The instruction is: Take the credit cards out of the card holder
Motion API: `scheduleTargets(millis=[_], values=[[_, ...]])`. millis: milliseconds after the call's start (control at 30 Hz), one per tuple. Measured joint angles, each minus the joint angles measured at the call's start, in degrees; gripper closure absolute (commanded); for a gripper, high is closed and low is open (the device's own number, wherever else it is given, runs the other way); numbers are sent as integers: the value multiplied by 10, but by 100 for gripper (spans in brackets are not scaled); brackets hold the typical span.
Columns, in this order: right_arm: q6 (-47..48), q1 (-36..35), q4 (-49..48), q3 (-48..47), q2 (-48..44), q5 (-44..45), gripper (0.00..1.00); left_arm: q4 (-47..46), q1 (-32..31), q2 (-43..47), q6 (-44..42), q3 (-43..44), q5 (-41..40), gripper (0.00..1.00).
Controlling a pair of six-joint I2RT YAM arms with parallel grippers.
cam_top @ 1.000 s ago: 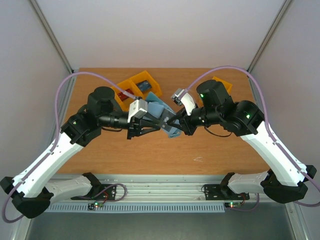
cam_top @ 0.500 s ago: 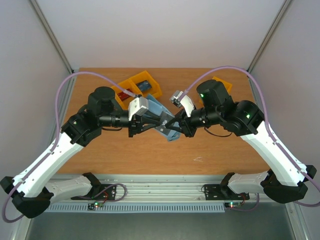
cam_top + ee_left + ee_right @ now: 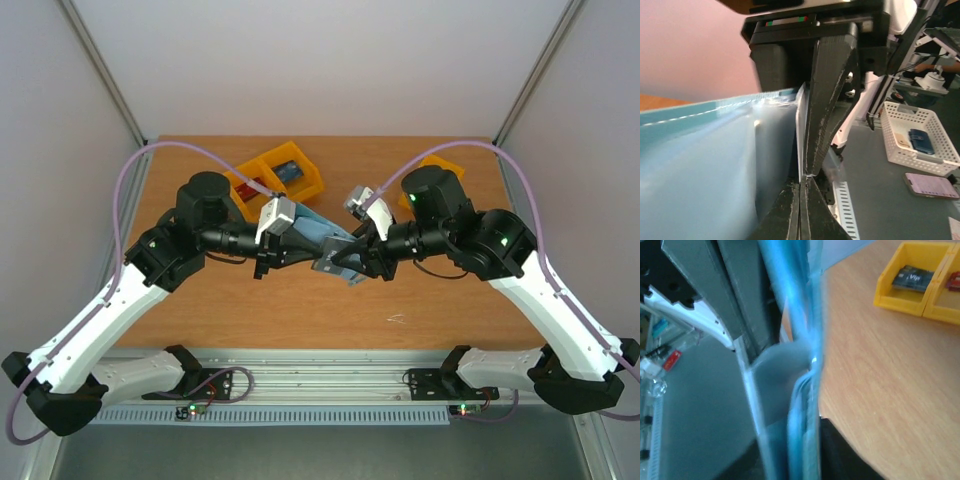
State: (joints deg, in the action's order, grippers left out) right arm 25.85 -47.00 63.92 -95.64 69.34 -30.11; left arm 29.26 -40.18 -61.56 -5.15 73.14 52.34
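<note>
table: wooden tabletop (image 3: 250, 310) | far edge: orange bins (image 3: 268, 160) | room: white walls (image 3: 320, 60) | left claw (image 3: 303, 243) pinched tight on card holder (image 3: 325, 232), held above the table | right claw (image 3: 358, 256) at holder, grip unclear

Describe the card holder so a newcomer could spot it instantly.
On the wooden table, look at the middle, where the two arms meet tip to tip. The card holder is the flat blue-teal wallet at that meeting point, pinched by the left gripper with the right gripper at its other side. Its neighbours, the orange bins at the back, are rigid boxes standing on the table.
</note>
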Motion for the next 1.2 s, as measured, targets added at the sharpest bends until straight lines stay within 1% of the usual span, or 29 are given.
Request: scheduleTargets(millis=[33,100,200,333,433,467,600,667,800,1000,1133,1200], values=[[2,0,-12,11,-7,2,62,-3,1,0,7,0,4,100],[2,0,-36,39,-26,6,60,-10,11,2,22,-2,11,100],[0,0,-61,74,-50,7,63,-32,29,7,49,-14,15,100],[-1,1,-83,95,-67,7,77,-63,41,14,89,-31,25,100],[-2,1,-92,100,-68,7,95,-72,42,14,103,-35,33,100],[-2,1,-95,101,-68,7,98,-72,42,15,105,-35,35,100],[-2,1,-108,112,-76,2,99,-70,49,17,103,-35,46,100],[-2,1,-112,120,-81,1,99,-61,49,17,88,-34,51,100],[-1,2,-102,125,-82,2,99,-11,56,19,31,-22,50,100],[0,8,-70,125,-97,9,99,41,72,26,-26,-15,42,100],[-2,14,-54,125,-101,30,99,75,79,26,-59,-9,24,100],[-6,28,-42,125,-101,40,99,90,86,27,-77,-7,-2,100]])
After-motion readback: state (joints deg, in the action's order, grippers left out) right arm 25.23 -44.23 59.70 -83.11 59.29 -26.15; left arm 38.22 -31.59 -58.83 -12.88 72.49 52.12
